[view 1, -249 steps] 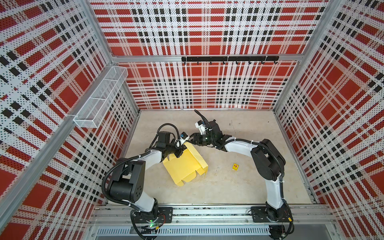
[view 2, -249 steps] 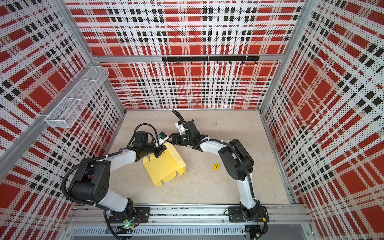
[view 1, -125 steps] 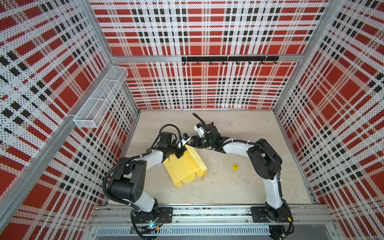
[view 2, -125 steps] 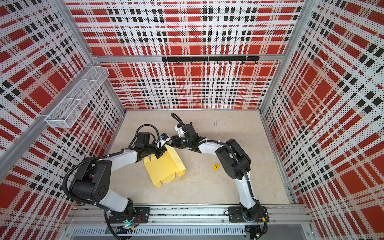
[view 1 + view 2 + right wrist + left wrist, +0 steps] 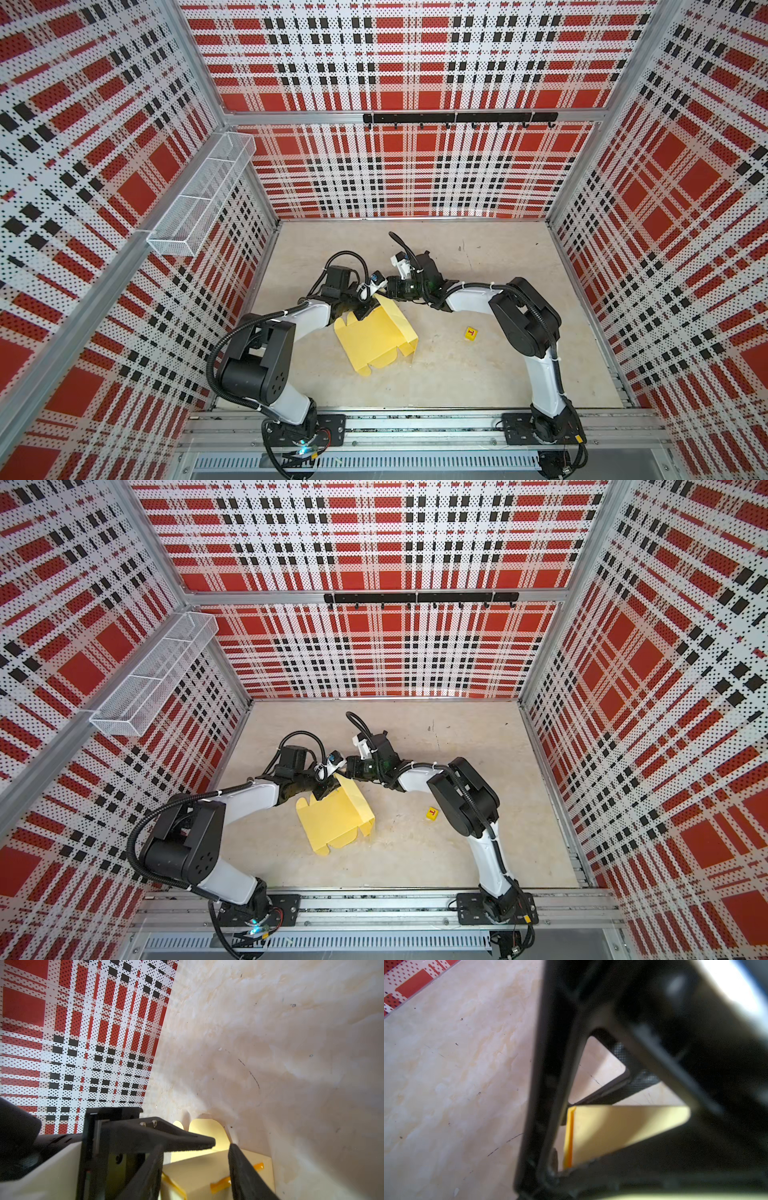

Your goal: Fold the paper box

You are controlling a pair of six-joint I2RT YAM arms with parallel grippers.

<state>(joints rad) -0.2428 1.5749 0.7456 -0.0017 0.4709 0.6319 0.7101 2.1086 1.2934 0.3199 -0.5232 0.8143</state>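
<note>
High on the left wall, a wire basket (image 5: 199, 199) is hanging, well apart from the work below. Lower down, the left gripper (image 5: 362, 308) is reaching over the far left edge of the paper box (image 5: 376, 343). The left wrist view is showing its fingers (image 5: 548, 1088) standing apart with a cut edge of the box rising in the gap; whether either finger is touching that edge cannot be told. The paper box is lying on the table (image 5: 457, 386) a little left of the middle, partly folded. One panel along its right side is turning up from the sheet, and its far corner is sitting just under both grippers. From the right, the right gripper (image 5: 384, 291) is leaning in over that same corner with its jaws spread, and the box is showing between them in the right wrist view. Farther right, a small yellow cube (image 5: 471, 333) is sitting on the table, well apart from the box.
</note>
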